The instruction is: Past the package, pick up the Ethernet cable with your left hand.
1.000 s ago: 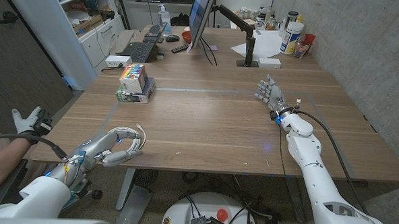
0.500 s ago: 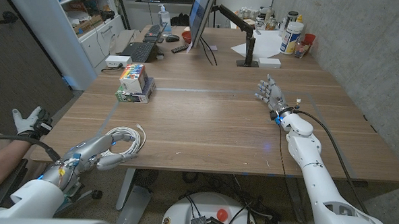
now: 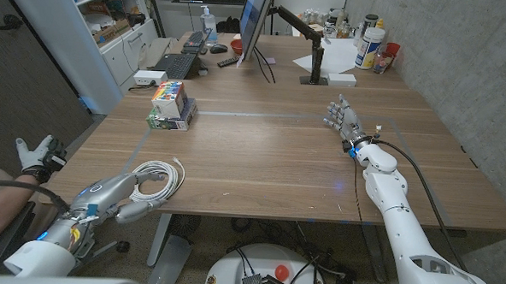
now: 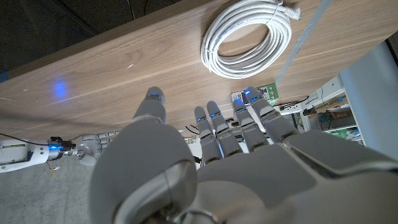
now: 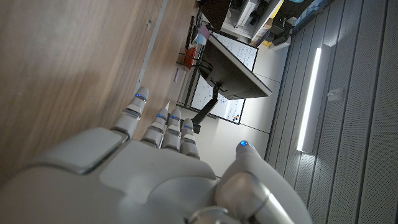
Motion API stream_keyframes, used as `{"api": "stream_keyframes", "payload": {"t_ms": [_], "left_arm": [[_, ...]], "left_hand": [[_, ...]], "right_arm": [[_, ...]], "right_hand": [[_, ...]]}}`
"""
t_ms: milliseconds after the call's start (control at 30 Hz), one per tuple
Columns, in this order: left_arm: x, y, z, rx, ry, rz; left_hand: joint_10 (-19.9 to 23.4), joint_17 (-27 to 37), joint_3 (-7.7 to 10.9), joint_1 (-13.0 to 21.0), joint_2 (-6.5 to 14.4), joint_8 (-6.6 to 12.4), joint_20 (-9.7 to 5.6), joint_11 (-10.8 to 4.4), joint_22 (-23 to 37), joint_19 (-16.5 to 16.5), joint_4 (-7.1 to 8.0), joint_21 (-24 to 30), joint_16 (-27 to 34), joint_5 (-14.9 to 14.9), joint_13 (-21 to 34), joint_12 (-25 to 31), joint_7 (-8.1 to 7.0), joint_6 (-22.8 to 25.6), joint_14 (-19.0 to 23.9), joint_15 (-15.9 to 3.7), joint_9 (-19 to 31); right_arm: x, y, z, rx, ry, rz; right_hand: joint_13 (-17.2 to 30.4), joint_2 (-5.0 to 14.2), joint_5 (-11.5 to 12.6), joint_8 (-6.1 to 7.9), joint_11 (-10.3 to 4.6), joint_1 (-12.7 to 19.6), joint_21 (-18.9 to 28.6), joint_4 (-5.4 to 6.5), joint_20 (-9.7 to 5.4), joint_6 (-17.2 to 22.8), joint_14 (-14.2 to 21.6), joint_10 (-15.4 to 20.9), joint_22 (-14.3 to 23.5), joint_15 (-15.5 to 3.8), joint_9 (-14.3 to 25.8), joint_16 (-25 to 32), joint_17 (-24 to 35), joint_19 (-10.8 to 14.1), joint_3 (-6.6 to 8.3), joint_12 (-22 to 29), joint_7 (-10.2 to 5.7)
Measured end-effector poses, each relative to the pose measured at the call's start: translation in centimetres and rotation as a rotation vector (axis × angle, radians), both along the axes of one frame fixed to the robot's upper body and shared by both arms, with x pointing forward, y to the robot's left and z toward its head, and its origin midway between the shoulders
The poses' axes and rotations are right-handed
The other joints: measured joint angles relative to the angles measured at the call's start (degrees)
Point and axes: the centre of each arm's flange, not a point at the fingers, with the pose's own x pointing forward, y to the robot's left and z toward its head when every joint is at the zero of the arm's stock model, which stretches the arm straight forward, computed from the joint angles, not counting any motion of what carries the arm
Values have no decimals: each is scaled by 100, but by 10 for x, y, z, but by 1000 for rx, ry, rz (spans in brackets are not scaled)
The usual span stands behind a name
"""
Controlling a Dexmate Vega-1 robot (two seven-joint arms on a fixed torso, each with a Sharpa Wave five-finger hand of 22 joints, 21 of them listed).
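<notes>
at the near left edge of the bench (image 3: 261, 159), left hand (image 3: 124, 201) low and just short of the white coiled ethernet cable (image 3: 158, 175), fingers apart and holding nothing, tips reaching toward the coil from the near side. in the left wrist view, fingertips (image 4: 208, 114) aimed at the coil (image 4: 247, 38), a strip of bare wood between. best approach, judging from this: slide forward and low, get fingers under or through the near arc of the loops, thumb over the top, gather several turns at once so the coil lifts whole and does not unwind. well beyond, the colourful package (image 3: 171, 103). far right, right hand (image 3: 343, 121) held above the bench, fingers spread and holding nothing; best left idle.
</notes>
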Motion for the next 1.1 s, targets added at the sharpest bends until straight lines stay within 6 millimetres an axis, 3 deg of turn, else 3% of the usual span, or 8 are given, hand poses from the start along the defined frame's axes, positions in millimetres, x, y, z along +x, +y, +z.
{"api": "stream_keyframes", "payload": {"t_ms": [1100], "left_arm": [[-5,14,-18,85,4,29]], "left_hand": [[41,15,-25,53,-8,23,-31,-41,0,31,-26,0,0,39,25,0,-29,30,27,9,0]], "right_arm": [[1,-1,0,-3,0,-19]], "right_hand": [[0,0,0,0,32,1,0,0,0,-20,1,-31,0,0,0,0,0,0,0,0,-20]]}}
